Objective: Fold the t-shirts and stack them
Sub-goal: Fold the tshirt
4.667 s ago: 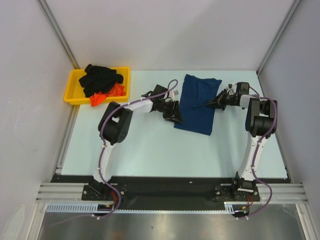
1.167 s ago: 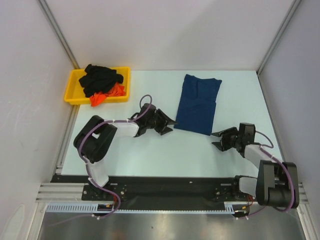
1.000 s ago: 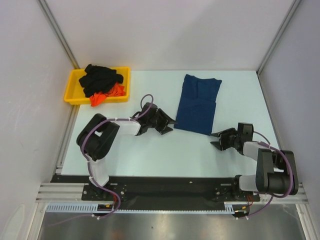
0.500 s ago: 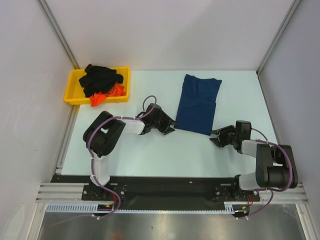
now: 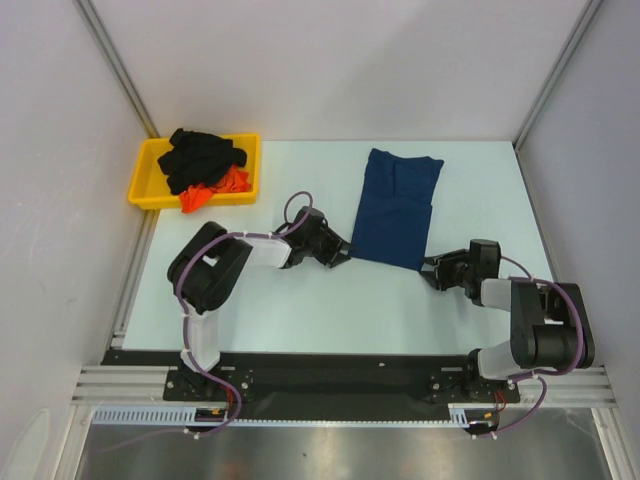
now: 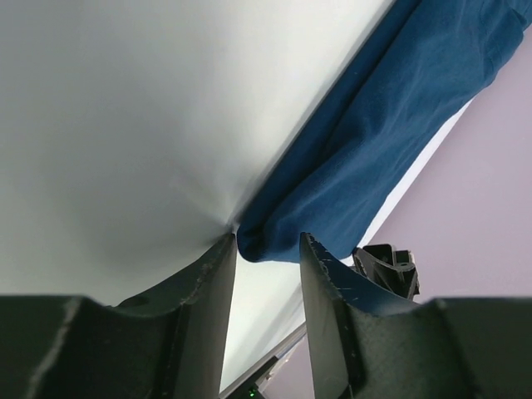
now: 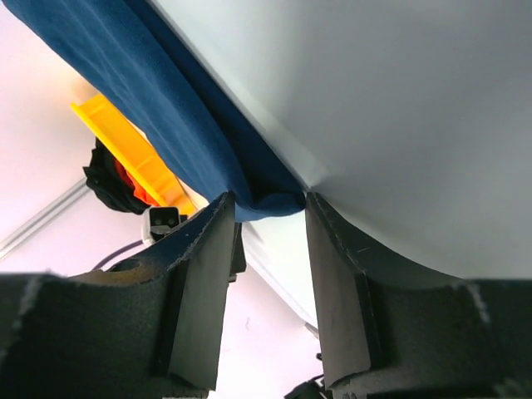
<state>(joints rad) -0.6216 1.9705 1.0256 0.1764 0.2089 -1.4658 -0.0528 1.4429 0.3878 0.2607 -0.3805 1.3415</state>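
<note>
A navy blue t-shirt point(image 5: 395, 208), folded into a long strip, lies on the table right of centre. My left gripper point(image 5: 345, 250) is open at its near left corner, and that corner sits just beyond the fingertips in the left wrist view point(image 6: 266, 241). My right gripper point(image 5: 430, 272) is open at its near right corner, which lies at the fingertips in the right wrist view point(image 7: 268, 202). A black t-shirt point(image 5: 203, 157) and an orange-red t-shirt point(image 5: 215, 189) lie heaped in the yellow tray.
The yellow tray point(image 5: 140, 183) stands at the table's back left corner; it also shows in the right wrist view point(image 7: 133, 154). Grey walls enclose the table on three sides. A black rail point(image 5: 340, 375) runs along the near edge.
Both arms left the shirt's sides, swung toward the near edge, and now close in on its near corners. The right gripper moved up-left, the left gripper crept right.
</note>
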